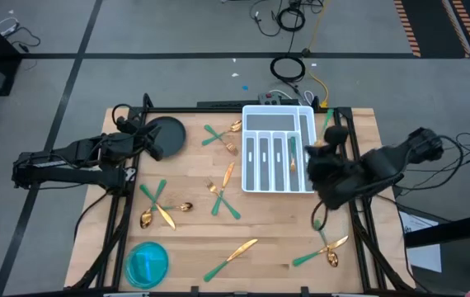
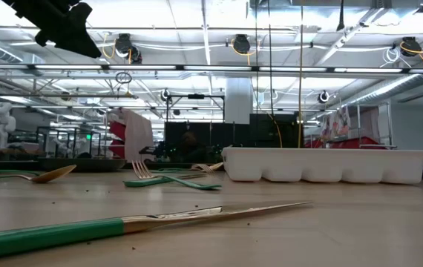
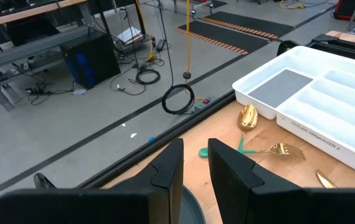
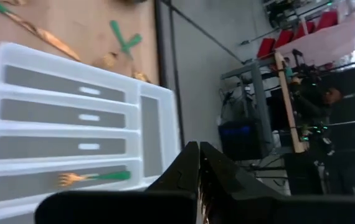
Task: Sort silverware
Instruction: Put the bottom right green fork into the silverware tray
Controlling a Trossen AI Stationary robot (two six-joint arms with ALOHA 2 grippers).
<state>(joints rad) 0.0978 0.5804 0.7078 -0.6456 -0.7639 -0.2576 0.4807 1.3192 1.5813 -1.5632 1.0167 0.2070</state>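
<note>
The right gripper (image 1: 316, 169) hangs over the right edge of the white tray (image 1: 278, 115). Its fingers are pressed shut with a green-handled utensil between them. Just beside it, one fork (image 1: 293, 154) lies in the tray slot second from the right. The right wrist view shows this fork (image 4: 93, 178) best, with its gold head and green handle, alone in its slot.

The left gripper (image 1: 157, 140) is at the far left of the table, over a dark round plate (image 1: 169, 132). Its fingers (image 3: 168, 171) stand a little apart and hold nothing. The closest silverware to it is a crossed pair (image 1: 218, 136) between the plate and the tray, a little way off.

The rest of the silverware is spread over the wooden table (image 1: 276, 239). Two spoons and a knife (image 1: 157, 206) lie near the left side. A knife (image 1: 228, 173) and a fork (image 1: 223, 200) lie in the middle. A long knife (image 1: 233, 254) lies at the near edge. Two more pieces (image 1: 326, 247) lie near the right corner. A blue bowl (image 1: 147, 263) sits at the near left corner.

The low view shows the long knife (image 2: 122, 226) up close, with the tray (image 2: 323, 163) behind it. The left wrist view shows a spoon (image 3: 247, 116) and a fork (image 3: 277, 150) right beside the tray's far corner.
</note>
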